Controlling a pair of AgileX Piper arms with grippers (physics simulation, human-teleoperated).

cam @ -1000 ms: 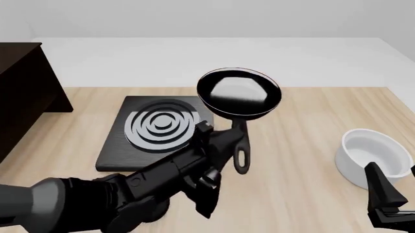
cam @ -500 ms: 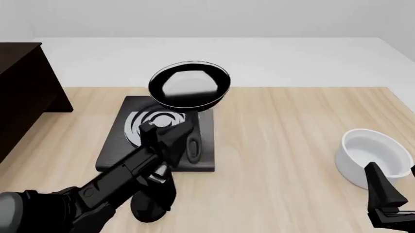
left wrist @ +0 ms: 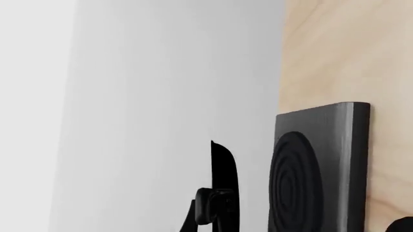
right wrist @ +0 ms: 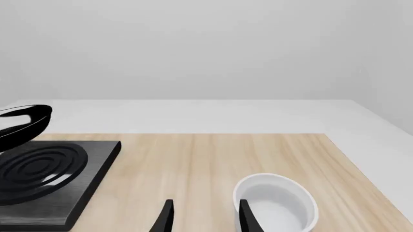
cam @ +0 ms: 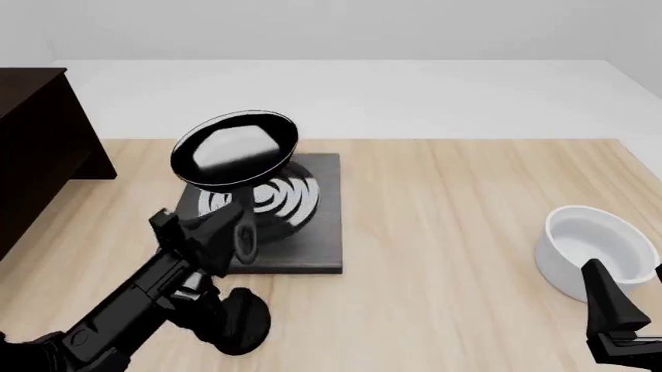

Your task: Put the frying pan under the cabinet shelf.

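The left tool [cam: 222,236] is clamped on the frying pan [cam: 235,150] handle, holding the pan raised above the stove plate [cam: 310,232] near the tabletop's far-left area. The cabinet shelf [cam: 36,147] stands at the left edge. The right tool [right wrist: 203,215] has its fingers apart beside the white bowl [cam: 600,248].

words: none | numbers: none | labels or signs: none | nothing to read in any view

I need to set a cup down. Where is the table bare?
Bare wood lies between the stove plate and the white bowl. The left is crowded: the left gripper holds the pan above the plate, beside the cabinet.
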